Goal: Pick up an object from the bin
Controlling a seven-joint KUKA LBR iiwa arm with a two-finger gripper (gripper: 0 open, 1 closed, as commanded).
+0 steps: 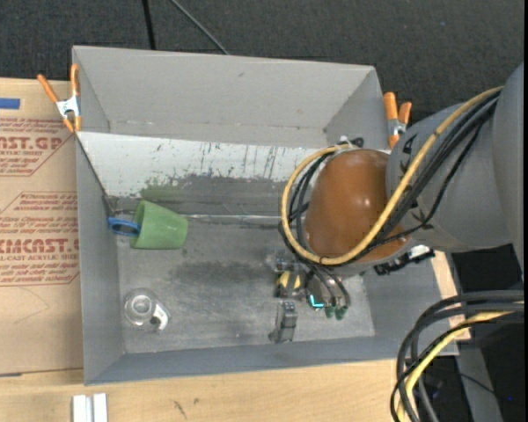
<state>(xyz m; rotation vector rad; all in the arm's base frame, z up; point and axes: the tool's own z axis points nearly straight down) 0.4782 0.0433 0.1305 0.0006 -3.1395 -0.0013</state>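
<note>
My gripper (286,316) hangs low over the bin floor, near the front wall and right of the middle, under the arm's orange dome. No loose thing shows beneath it or close around it. A green plastic cup (160,226) lies on its side at the left of the bin, well away from the gripper. A small blue piece (121,227) sits against the cup's left side by the bin wall. A small clear cup (143,309) stands in the front left corner.
The arm, its orange dome and looped cables cover the right part of the bin. Bare scuffed floor stretches between the gripper and the things on the left.
</note>
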